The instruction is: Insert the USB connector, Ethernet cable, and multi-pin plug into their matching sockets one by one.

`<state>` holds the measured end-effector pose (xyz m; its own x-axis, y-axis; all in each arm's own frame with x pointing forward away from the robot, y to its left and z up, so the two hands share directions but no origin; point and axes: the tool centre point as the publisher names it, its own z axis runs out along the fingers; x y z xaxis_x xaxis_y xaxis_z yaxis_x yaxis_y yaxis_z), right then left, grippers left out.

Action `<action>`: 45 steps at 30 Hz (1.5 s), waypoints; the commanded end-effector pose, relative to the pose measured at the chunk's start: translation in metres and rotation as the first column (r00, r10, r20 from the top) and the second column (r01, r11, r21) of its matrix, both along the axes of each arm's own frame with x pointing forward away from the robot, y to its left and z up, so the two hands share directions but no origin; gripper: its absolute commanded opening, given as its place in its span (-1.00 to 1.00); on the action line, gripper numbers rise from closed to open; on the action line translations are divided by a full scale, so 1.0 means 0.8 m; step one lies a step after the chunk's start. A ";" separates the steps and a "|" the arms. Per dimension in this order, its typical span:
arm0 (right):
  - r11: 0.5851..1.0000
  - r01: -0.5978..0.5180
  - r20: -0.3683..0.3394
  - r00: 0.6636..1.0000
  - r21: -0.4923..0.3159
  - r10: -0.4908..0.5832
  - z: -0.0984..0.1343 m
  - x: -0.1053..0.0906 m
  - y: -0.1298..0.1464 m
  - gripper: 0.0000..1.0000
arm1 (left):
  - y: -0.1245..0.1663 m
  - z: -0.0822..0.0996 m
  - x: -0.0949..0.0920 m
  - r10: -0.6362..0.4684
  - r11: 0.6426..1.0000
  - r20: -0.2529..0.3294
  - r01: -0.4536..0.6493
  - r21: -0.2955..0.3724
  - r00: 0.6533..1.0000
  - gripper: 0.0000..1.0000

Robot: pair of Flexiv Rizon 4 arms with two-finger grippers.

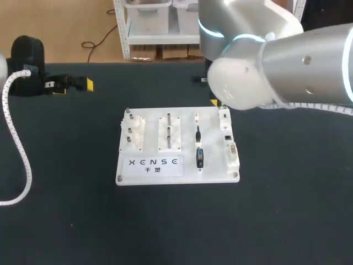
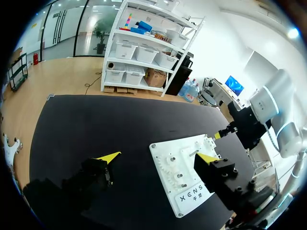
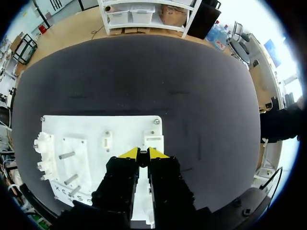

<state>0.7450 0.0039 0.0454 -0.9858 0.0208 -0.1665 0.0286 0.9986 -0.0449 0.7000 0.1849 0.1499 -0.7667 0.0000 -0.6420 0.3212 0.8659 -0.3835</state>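
Board [image 1: 176, 146] sits mid-table, flat, label edge toward the robot.

Left gripper [image 1: 73, 87]: wide open, holding nothing. It hangs over bare table at the far left, well apart from the board. From its own wrist view [image 2: 158, 157] the board [image 2: 165, 152] lies ahead, partly behind its right finger.

Right arm [image 1: 287, 61] comes in from the top right, and its elbow hides most of its gripper in the head view. In the right wrist view the right gripper [image 3: 144, 153] has its fingers [image 3: 130, 153] pulled in to a thin slit. I can't make out anything held in it. The tips sit over the far end of the socket strip [image 3: 153, 141], at the board's [image 3: 96, 129] right edge. Can't tell whether they touch it.

Task parts, head view:
- Socket strip [image 1: 229, 144] runs along the board's right edge. On it are a small dark square socket [image 1: 227, 136] and, nearer the robot, a wider pale socket [image 1: 232, 149].
- Just left of the strip, two dark plugs stand in a column: small plug [image 1: 198, 132] farther away, bigger plug [image 1: 199, 157] nearer. They're too small to tell which connector is which.

Gears [image 1: 132, 132] are on the board's left side, and a peg block [image 1: 170, 132] stands between them and the plugs.
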 end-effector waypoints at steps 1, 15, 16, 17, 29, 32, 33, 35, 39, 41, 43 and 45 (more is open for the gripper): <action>1.000 0.006 0.081 0.997 -0.002 -0.006 -0.011 -0.007 -0.010 -1.00 | 0.000 0.000 0.000 0.000 1.000 0.000 0.000 0.000 1.000 1.00; 1.000 0.017 0.059 0.998 -0.017 -0.016 -0.025 -0.003 -0.020 -1.00 | 0.000 0.000 0.000 0.000 1.000 0.000 0.000 0.000 1.000 1.00; 1.000 0.017 0.058 0.998 -0.017 -0.016 -0.026 -0.003 -0.021 -1.00 | 0.000 0.000 0.000 0.000 1.000 0.000 0.000 0.000 1.000 1.00; 1.000 0.017 0.056 0.998 -0.017 -0.016 -0.027 -0.003 -0.021 -1.00 | 0.000 0.000 0.000 0.000 1.000 0.000 0.000 0.000 1.000 1.00; 1.000 0.006 0.045 0.999 -0.014 -0.006 -0.030 -0.003 -0.013 -1.00 | 0.000 0.000 0.000 0.000 1.000 0.000 0.000 0.000 1.000 1.00; 1.000 0.004 0.044 0.999 -0.018 -0.003 -0.031 -0.002 -0.013 -1.00 | 0.000 0.000 0.000 0.000 1.000 0.000 0.000 0.000 1.000 1.00; 1.000 0.005 0.042 0.999 -0.021 -0.004 -0.033 -0.002 -0.013 -1.00 | 0.000 0.000 0.000 0.000 1.000 0.000 0.000 0.000 1.000 1.00; 0.999 0.014 0.033 0.999 -0.029 -0.014 -0.039 -0.001 -0.017 -1.00 | 0.000 0.000 0.000 0.000 1.000 0.000 0.000 0.000 1.000 1.00; 0.999 0.027 0.010 1.000 -0.042 -0.027 -0.054 0.000 -0.021 -1.00 | 0.000 0.000 0.000 0.000 1.000 0.000 0.000 0.000 1.000 1.00; 0.998 0.041 -0.013 0.999 -0.045 -0.042 -0.064 0.002 -0.023 -1.00 | 0.000 0.000 0.000 0.000 1.000 0.000 0.000 0.000 1.000 1.00; 0.998 0.045 -0.027 0.999 -0.048 -0.047 -0.071 0.002 -0.022 -1.00 | 0.000 0.000 0.000 0.000 1.000 0.000 0.000 0.000 1.000 1.00; 0.998 0.049 -0.037 0.998 -0.048 -0.051 -0.076 0.003 -0.021 -1.00 | 0.000 0.000 0.000 0.000 1.000 0.000 0.000 0.000 1.000 1.00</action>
<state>0.7408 -0.0132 0.0099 -0.9857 0.0613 -0.1567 0.0755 0.9934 -0.0865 0.7000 0.1849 0.1499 -0.7667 0.0000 -0.6420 0.3212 0.8659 -0.3835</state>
